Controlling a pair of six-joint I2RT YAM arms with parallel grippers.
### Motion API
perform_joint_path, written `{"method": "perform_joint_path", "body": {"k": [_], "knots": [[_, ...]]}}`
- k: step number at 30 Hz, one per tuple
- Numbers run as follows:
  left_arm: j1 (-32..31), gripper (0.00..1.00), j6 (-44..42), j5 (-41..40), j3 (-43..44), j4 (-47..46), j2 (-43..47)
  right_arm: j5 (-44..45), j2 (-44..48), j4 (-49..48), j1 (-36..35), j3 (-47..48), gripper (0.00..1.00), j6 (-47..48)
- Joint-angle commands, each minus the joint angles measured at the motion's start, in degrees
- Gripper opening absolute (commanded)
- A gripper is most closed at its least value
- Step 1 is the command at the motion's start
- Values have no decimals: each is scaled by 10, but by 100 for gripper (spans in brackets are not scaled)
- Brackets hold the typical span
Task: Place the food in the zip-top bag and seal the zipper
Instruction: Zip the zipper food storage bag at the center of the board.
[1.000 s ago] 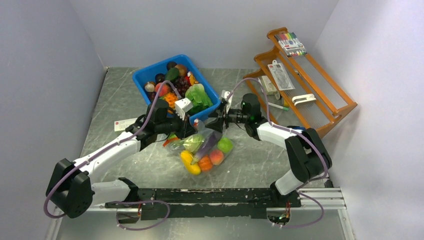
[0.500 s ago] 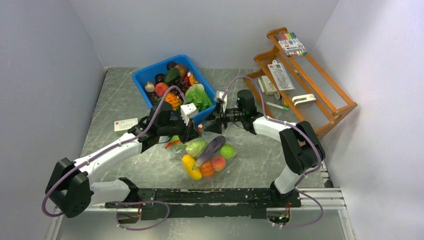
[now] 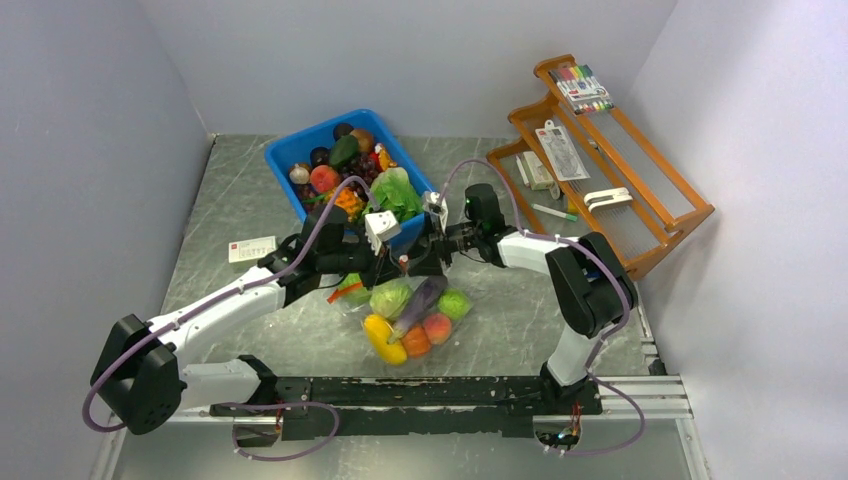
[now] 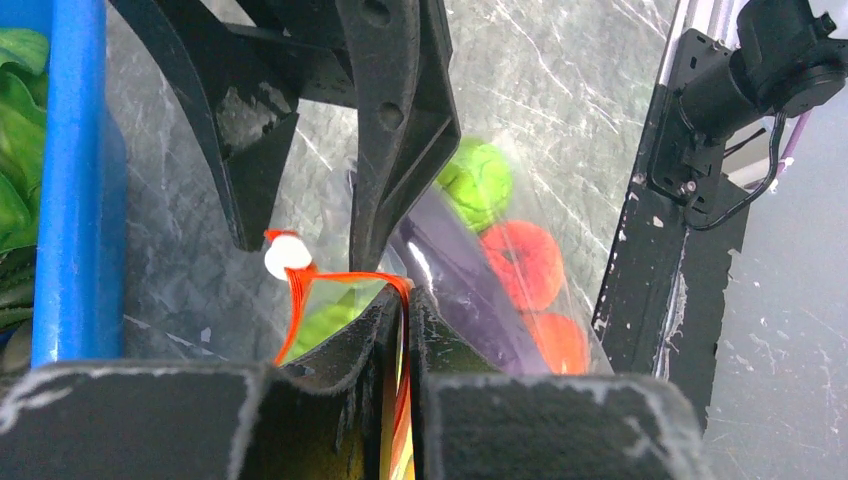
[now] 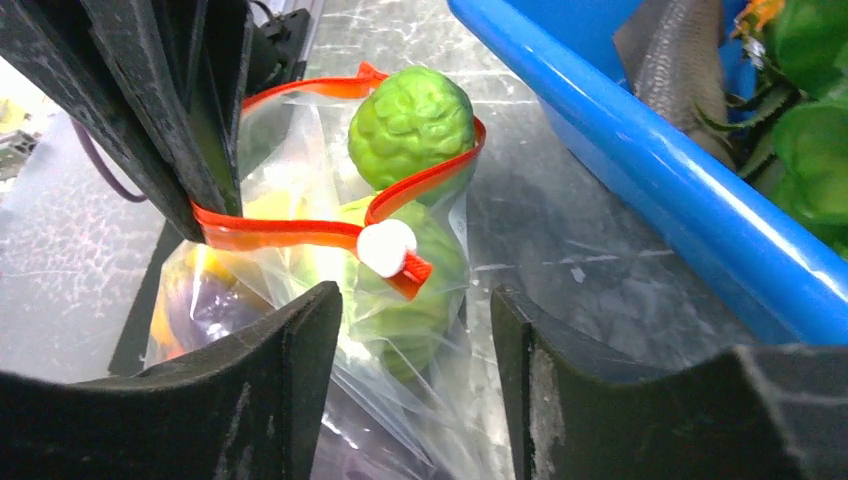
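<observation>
The clear zip-top bag (image 3: pixel 412 312) lies on the table with the food inside: green balls (image 5: pixel 410 120), a purple eggplant (image 4: pixel 462 285), orange-red pieces (image 4: pixel 525 262) and a yellow piece (image 3: pixel 381 335). My left gripper (image 4: pixel 405 297) is shut on the red-orange zipper (image 4: pixel 340 277) at the bag's mouth. The zipper's white slider (image 5: pixel 386 247) sits just ahead of my right gripper (image 5: pixel 415 335), which is open and faces the left gripper from the right. The mouth gapes between the slider and the far end, with a green ball showing through.
A blue bin (image 3: pixel 290 152) of more toy food stands right behind both grippers. A wooden rack (image 3: pixel 640 215) with markers and packets leans at the back right. A white card (image 3: pixel 250 248) lies at the left.
My right arm has moved down and toward the front, keeping its open fingers by the slider and the left gripper. The bag has shifted slightly toward the front. The left gripper stays shut on the zipper.
</observation>
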State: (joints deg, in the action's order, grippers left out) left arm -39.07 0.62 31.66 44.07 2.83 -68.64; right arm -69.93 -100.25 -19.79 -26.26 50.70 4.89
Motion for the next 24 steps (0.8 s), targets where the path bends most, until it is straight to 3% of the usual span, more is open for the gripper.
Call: {"method": "perform_joint_path", "body": {"k": [1,5,6,19,24], "knots": [[-8,7,-17,0,8,-19,13,-26,-6,-20,-17,18,51,-12],[-10,7,-16,-28,2,-15,31,-20,13,-125,-17,-17,7,-66],[-9,7,-16,-35,1,-13,39,-18,22,-156,-17,-29,0,-77],[-9,7,-52,-86,58,66,100,41,153,-220,-17,-71,0,-31],[-10,7,-92,-99,110,112,101,54,173,-342,-17,-88,0,-60]]}}
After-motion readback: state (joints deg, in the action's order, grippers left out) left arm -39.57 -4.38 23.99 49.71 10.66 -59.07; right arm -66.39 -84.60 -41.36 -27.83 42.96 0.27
